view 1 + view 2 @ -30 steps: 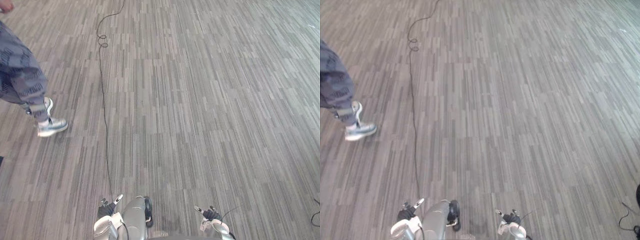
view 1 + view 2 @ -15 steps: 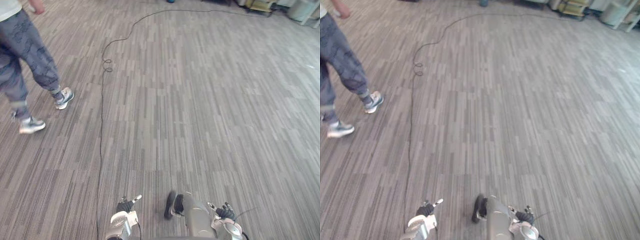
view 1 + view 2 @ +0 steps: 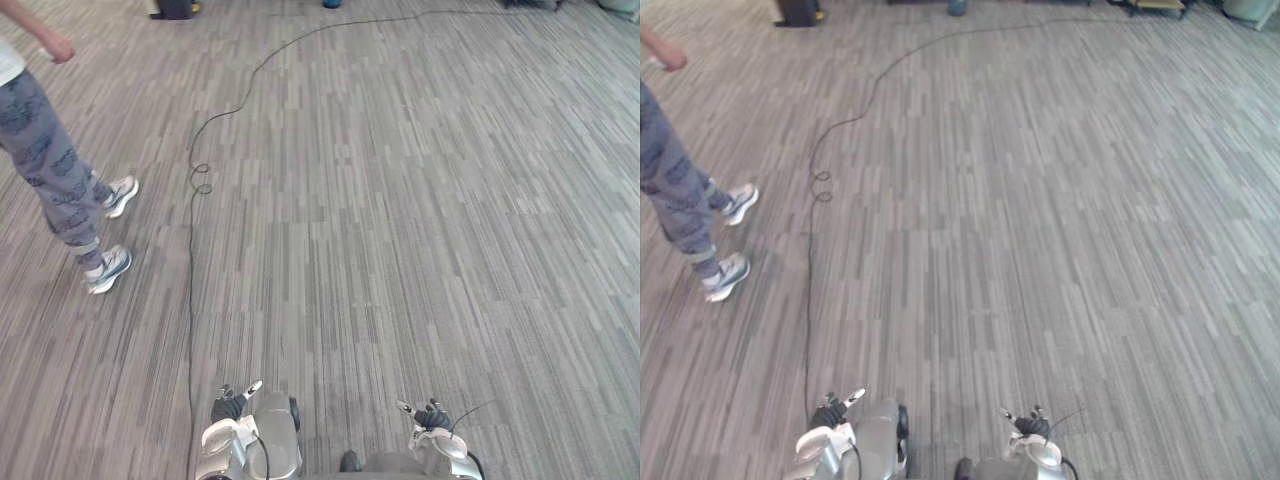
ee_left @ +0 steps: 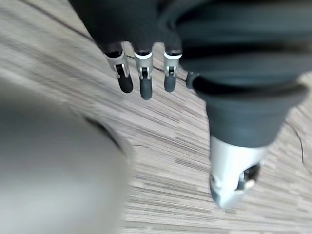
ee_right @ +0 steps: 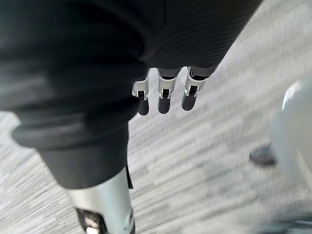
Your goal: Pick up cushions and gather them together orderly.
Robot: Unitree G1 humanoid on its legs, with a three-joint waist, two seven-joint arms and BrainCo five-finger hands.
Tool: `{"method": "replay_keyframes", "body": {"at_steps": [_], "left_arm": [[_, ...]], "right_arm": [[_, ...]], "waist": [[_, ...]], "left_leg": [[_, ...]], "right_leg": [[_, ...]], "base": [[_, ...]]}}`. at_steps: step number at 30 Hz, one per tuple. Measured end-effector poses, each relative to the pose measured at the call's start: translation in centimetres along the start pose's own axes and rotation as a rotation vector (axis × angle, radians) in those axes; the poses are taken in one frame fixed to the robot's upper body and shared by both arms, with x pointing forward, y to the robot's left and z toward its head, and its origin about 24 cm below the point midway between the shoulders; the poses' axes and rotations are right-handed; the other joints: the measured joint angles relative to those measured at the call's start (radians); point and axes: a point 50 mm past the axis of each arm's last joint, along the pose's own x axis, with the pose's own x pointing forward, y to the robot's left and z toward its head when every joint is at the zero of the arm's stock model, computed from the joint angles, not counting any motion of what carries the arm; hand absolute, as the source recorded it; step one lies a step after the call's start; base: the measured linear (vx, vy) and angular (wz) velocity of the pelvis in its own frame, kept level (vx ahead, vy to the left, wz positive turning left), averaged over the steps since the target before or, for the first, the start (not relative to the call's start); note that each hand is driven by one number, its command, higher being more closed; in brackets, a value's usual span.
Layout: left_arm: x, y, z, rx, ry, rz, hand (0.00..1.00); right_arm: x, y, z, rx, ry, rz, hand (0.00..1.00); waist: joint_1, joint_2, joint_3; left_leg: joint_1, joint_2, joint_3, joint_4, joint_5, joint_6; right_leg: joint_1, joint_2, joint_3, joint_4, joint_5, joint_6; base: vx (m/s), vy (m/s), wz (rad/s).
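My left hand (image 3: 230,408) and right hand (image 3: 431,416) hang empty, fingers straight, over striped carpet (image 3: 420,200); the cushions, I judge, lie beyond this stretch, so best to scan widely, clear of the person (image 3: 52,175).

A person (image 3: 45,165) stood on the floor (image 3: 420,200) ahead-left — a dark object (image 3: 797,10) far behind; left hand (image 3: 230,405) and right hand (image 3: 430,415) hung nearest.

Striped carpet floor (image 3: 420,200), person's legs (image 3: 52,178) in patterned trousers at left, pale sneakers (image 3: 108,268)
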Motion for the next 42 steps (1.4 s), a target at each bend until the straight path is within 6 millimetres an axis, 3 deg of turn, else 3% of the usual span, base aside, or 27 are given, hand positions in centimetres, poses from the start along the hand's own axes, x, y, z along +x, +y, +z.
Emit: {"method": "replay_keyframes", "body": {"at_steps": [1, 2, 3, 4, 5, 7, 10, 12, 15, 17, 18, 19, 21, 22, 23, 25, 28, 30, 32, 33, 34, 35, 37, 38, 39, 40, 42], "left_arm": [[0.1, 0.3, 0.1, 0.005, -0.006, 0.005, 0.0], [0.2, 0.8, 0.5, 0.019, -0.02, 0.011, 0.0], [0.2, 0.9, 0.5, 0.018, -0.02, 0.015, 0.0], [0.3, 1.7, 0.6, 0.006, -0.014, 0.046, 0.0], [0.3, 1.9, 0.5, 0.011, -0.009, 0.05, 0.0], [0.3, 2.2, -0.3, 0.037, 0.037, 0.054, 0.0], [0.1, 2.0, -1.3, 0.058, 0.076, 0.048, 0.0], [0.2, 1.5, -1.2, 0.074, 0.079, 0.031, 0.0], [0.3, -0.5, -1.3, 0.119, 0.096, -0.036, 0.0], [0.1, -0.9, -1.6, 0.152, 0.096, -0.058, 0.0], [0.0, -0.6, -1.7, 0.159, 0.096, -0.053, 0.0], [0.0, -0.6, -1.8, 0.162, 0.1, -0.053, 0.0], [0.0, -0.8, -1.9, 0.171, 0.105, -0.057, 0.0], [0.0, -0.8, -1.8, 0.147, 0.102, -0.053, 0.0], [-0.1, -0.6, -2.0, 0.139, 0.105, -0.048, 0.0], [-0.1, 0.4, -1.8, 0.124, 0.096, -0.016, 0.0], [-0.1, 1.4, -1.0, 0.125, 0.041, 0.002, 0.0], [-0.2, 1.2, -0.7, 0.109, 0.014, -0.005, 0.0], [-0.3, 0.8, -0.5, 0.059, -0.006, -0.01, 0.0], [-0.3, 0.7, -0.3, 0.034, -0.016, -0.009, 0.0], [-0.3, 0.9, -0.3, 0.026, -0.019, -0.004, 0.0], [-0.1, 1.4, 0.3, 0.033, -0.031, 0.005, 0.0], [0.0, 1.9, 0.2, 0.022, -0.024, 0.026, 0.0], [0.0, 2.2, 0.1, 0.023, -0.017, 0.039, 0.0], [0.0, 2.5, -0.2, 0.033, 0.002, 0.046, 0.0], [0.1, 2.5, -0.4, 0.043, 0.018, 0.046, 0.0], [0.1, 2.1, -1.1, 0.075, 0.06, 0.043, 0.0]], "right_arm": [[-0.2, 0.5, -0.6, -0.019, 0.023, 0.017, 0.0], [-0.2, 0.6, -0.6, -0.035, 0.026, 0.031, 0.0], [-0.2, 0.6, -0.6, -0.032, 0.023, 0.031, 0.0], [-0.2, 0.6, -0.4, -0.033, 0.013, 0.031, 0.0], [-0.2, 0.7, -0.3, -0.035, 0.01, 0.032, 0.0], [-0.3, 0.4, -0.5, -0.044, 0.003, 0.031, 0.0], [-0.6, 0.1, -0.4, -0.055, -0.033, 0.035, 0.0], [-0.5, 0.1, 0.3, -0.042, -0.064, 0.036, 0.0], [-0.4, -0.7, 0.9, -0.005, -0.087, 0.011, 0.0], [-0.4, -0.9, 0.8, 0.003, -0.078, 0.006, 0.0], [-0.4, -0.9, 0.5, -0.004, -0.065, 0.008, 0.0], [-0.4, -0.9, 0.6, -0.005, -0.066, 0.009, 0.0], [-0.2, -1.8, 1.4, -0.027, -0.094, -0.009, 0.0], [-0.1, -1.6, 1.7, -0.038, -0.099, -0.002, 0.0], [0.0, -1.6, 1.8, -0.042, -0.096, -0.003, 0.0], [0.1, -0.6, 1.3, -0.069, -0.059, 0.021, 0.0], [-0.2, 1.0, -0.2, -0.074, 0.006, 0.068, 0.0], [-0.2, 1.5, -0.3, -0.091, 0.016, 0.084, 0.0], [-0.2, 1.6, -0.3, -0.093, 0.016, 0.088, 0.0], [-0.3, 1.6, -0.3, -0.097, 0.017, 0.089, 0.0], [-0.3, 1.8, -0.6, -0.111, 0.024, 0.097, 0.0], [-0.5, 1.9, -1.0, -0.134, 0.036, 0.112, 0.0], [-0.4, 1.9, -0.7, -0.125, 0.021, 0.105, 0.0], [-0.4, 1.8, -0.8, -0.127, 0.023, 0.104, 0.0], [-0.4, 1.7, -0.9, -0.141, 0.023, 0.104, 0.0], [-0.4, 1.5, -0.9, -0.147, 0.022, 0.099, 0.0], [-0.6, 0.9, -1.2, -0.158, 0.016, 0.09, 0.0]], "waist": [[0.007, -0.02, -0.014], [0.005, -0.059, -0.035], [0.006, -0.066, -0.038], [0.018, -0.108, -0.042], [0.021, -0.114, -0.043], [0.015, -0.106, -0.037], [-0.019, -0.064, -0.045], [-0.045, -0.07, -0.041], [-0.073, -0.071, -0.04], [-0.073, -0.074, -0.043], [-0.079, -0.083, -0.051], [-0.085, -0.076, -0.052], [-0.088, -0.012, -0.065], [-0.086, 0.018, -0.051], [-0.082, 0.034, -0.044], [-0.066, 0.023, -0.024], [-0.029, -0.027, -0.019], [-0.025, -0.023, -0.019], [-0.006, -0.025, -0.02], [-0.003, -0.025, -0.021], [0.01, -0.038, -0.028], [0.025, -0.075, -0.046], [0.022, -0.101, -0.057], [0.024, -0.112, -0.053], [0.023, -0.115, -0.049], [0.015, -0.109, -0.045], [-0.009, -0.083, -0.039]], "left_leg": [[0.017, -0.028, 0.014, 0.013, 0.061, 0.035], [0.018, -0.045, 0.049, 0.054, -0.019, 0.057], [0.021, -0.043, 0.06, 0.072, -0.035, 0.063], [0.09, -0.051, 0.13, 0.117, -0.115, 0.103], [0.122, -0.054, 0.148, 0.116, -0.131, 0.112], [0.304, -0.069, 0.171, 0.054, -0.156, 0.131], [0.533, -0.069, 0.203, -0.111, -0.173, 0.102], [0.631, -0.071, 0.225, -0.193, -0.192, 0.067], [0.764, -0.087, 0.247, -0.309, -0.217, 0.021], [0.85, -0.113, 0.25, -0.347, -0.236, -0.013], [0.882, -0.127, 0.23, -0.302, -0.254, -0.045], [0.883, -0.117, 0.219, -0.269, -0.26, -0.057], [0.76, -0.012, 0.155, 0.078, -0.199, -0.06], [0.638, 0.038, 0.099, 0.345, -0.026, -0.01], [0.575, 0.07, 0.074, 0.477, 0.029, -0.005], [0.418, 0.091, 0.02, 0.68, -0.042, 0.006], [0.226, 0.049, -0.037, 0.512, -0.133, 0.019], [0.135, 0.013, -0.072, 0.305, -0.139, 0.017], [0.073, -0.017, -0.084, 0.051, -0.082, -0.015], [0.045, -0.019, -0.077, -0.053, 0.007, -0.02], [0.052, -0.017, -0.065, -0.039, 0.091, -0.008], [0.06, -0.036, -0.009, 0.011, 0.06, 0.027], [0.092, -0.038, 0.043, 0.083, -0.033, 0.074], [0.141, -0.045, 0.073, 0.087, -0.064, 0.091], [0.229, -0.063, 0.092, 0.067, -0.104, 0.102], [0.301, -0.082, 0.089, 0.043, -0.125, 0.104], [0.441, -0.099, 0.085, -0.041, -0.156, 0.097]], "right_leg": [[0.013, -0.034, 0.064, 0.017, -0.007, -0.003], [-0.028, -0.075, 0.107, 0.098, 0.008, 0.01], [-0.043, -0.08, 0.124, 0.136, 0.013, 0.02], [-0.119, -0.102, 0.205, 0.396, 0.047, 0.095], [-0.148, -0.102, 0.219, 0.489, 0.066, 0.129], [-0.272, -0.09, 0.186, 0.856, 0.145, 0.269], [-0.499, -0.102, -0.042, 1.047, 0.119, 0.164], [-0.591, -0.105, -0.19, 0.965, 0.089, 0.114], [-0.665, -0.108, -0.438, 0.585, 0.124, 0.026], [-0.666, -0.064, -0.516, 0.339, 0.203, -0.077], [-0.661, -0.032, -0.505, 0.298, 0.257, -0.206], [-0.663, -0.019, -0.485, 0.311, 0.292, -0.243], [-0.621, 0.044, -0.481, 0.322, 0.207, -0.243], [-0.564, 0.094, -0.452, 0.282, 0.185, -0.234], [-0.522, 0.128, -0.425, 0.258, 0.171, -0.234], [-0.378, 0.173, -0.329, 0.203, 0.123, -0.232], [-0.177, 0.168, -0.16, 0.082, 0.096, -0.191], [-0.104, 0.15, -0.072, 0.044, 0.069, -0.162], [-0.034, 0.114, 0.027, 0.023, 0.031, -0.124], [0.012, 0.092, 0.082, 0.001, 0.003, -0.101], [0.035, 0.065, 0.119, 0.005, -0.019, -0.078], [0.037, 0.021, 0.17, 0.046, -0.034, -0.048], [-0.025, -0.013, 0.215, 0.233, 0.006, 0.02], [-0.071, -0.016, 0.228, 0.385, 0.052, 0.087], [-0.164, -0.022, 0.228, 0.649, 0.146, 0.191], [-0.221, -0.029, 0.197, 0.8, 0.176, 0.236], [-0.325, -0.047, 0.087, 0.967, 0.156, 0.203]], "base": [[0.91, 0.445, -1.01], [0.76, 0.376, -0.75], [0.91, 0.444, -0.72], [0.74, 0.356, -0.69], [0.73, 0.343, -0.82], [0.59, 0.239, -1.0], [0.56, 0.2, -0.96], [0.5, 0.165, -0.41], [0.53, 0.096, -0.13], [0.68, 0.024, -0.23], [0.55, -0.018, -0.12], [0.73, -0.044, -0.28], [0.78, -0.044, -0.4], [0.53, -0.032, -0.54], [0.66, -0.002, -1.02], [0.75, 0.026, -1.19], [0.68, 0.089, -1.23], [0.76, 0.246, -1.36], [0.72, 0.316, -1.29], [0.61, 0.315, -1.17], [0.93, 0.474, -1.43], [0.82, 0.403, -1.15], [0.8, 0.396, -0.84], [0.7, 0.404, -0.79], [0.79, 0.441, -0.72], [0.6, 0.319, -0.56], [0.44, 0.19, -0.27]]}}
